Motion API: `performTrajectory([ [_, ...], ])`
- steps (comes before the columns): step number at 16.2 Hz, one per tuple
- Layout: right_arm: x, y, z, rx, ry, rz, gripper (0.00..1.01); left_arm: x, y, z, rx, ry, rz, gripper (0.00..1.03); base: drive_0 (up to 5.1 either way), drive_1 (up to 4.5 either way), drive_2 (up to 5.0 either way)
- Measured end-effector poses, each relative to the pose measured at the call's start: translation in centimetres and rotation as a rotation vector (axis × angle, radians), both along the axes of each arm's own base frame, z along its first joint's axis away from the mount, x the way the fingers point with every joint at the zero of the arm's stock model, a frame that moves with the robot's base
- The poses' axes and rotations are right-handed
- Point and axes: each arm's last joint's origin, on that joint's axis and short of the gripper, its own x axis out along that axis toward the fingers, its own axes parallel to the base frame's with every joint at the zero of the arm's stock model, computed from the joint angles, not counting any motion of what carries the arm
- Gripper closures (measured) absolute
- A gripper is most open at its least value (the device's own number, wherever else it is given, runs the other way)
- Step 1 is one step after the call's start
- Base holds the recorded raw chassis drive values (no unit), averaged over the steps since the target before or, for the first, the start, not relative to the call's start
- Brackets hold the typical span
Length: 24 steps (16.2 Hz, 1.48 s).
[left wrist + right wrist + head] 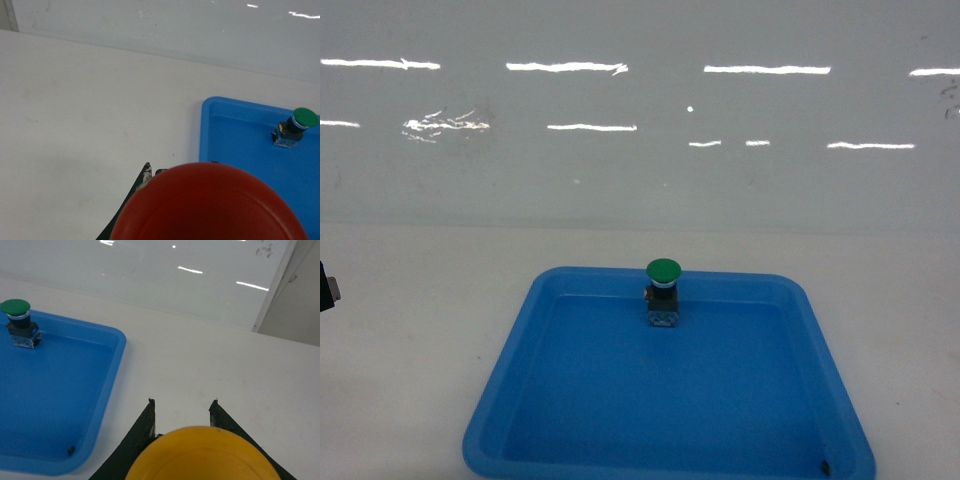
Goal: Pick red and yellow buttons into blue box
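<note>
The red button's cap (210, 205) fills the bottom of the left wrist view, close to the camera. My left gripper (180, 167) is shut on it, with one dark fingertip (146, 167) showing at the cap's left edge and the other hidden. In the right wrist view the yellow button's cap (202, 455) sits between the two dark fingers of my right gripper (183, 405), which is shut on it. Both buttons hang over the white table beside the tray. The blue box is the tray. Neither gripper shows clearly in the head view.
A shallow blue tray (500, 390) lies on the white table, also seen as the tray (205, 130) and the tray (112, 370). A green-capped button (663, 270) stands upright near its far rim. A small dark speck (71, 450) lies in a near corner. A glossy wall runs behind.
</note>
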Motion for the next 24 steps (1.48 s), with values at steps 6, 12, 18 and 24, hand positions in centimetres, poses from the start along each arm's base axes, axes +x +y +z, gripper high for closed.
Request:
performTrajectory([
  [6, 0.0, 0.0, 0.0, 0.0, 0.0, 0.0, 0.73, -0.01, 0.01, -0.01, 0.001, 0.0, 0.002, 0.78, 4.7, -3.81, -0.7],
  [12, 0.0, 0.0, -0.01, -0.001, 0.001, 0.0, 0.73, 0.0, 0.0, -0.02, 0.0, 0.0, 0.0, 0.78, 4.5, -4.09, -0.5],
  [18, 0.01, 0.0, -0.01, -0.001, 0.001, 0.0, 0.73, -0.01, -0.01, -0.05, 0.0, 0.002, -0.001, 0.78, 4.7, -3.66, -0.8],
  [24, 0.01, 0.0, -0.01, -0.001, 0.001, 0.0, 0.73, -0.04, -0.01, -0.07, 0.001, 0.004, -0.001, 0.78, 4.9, -2.32, -2.7],
])
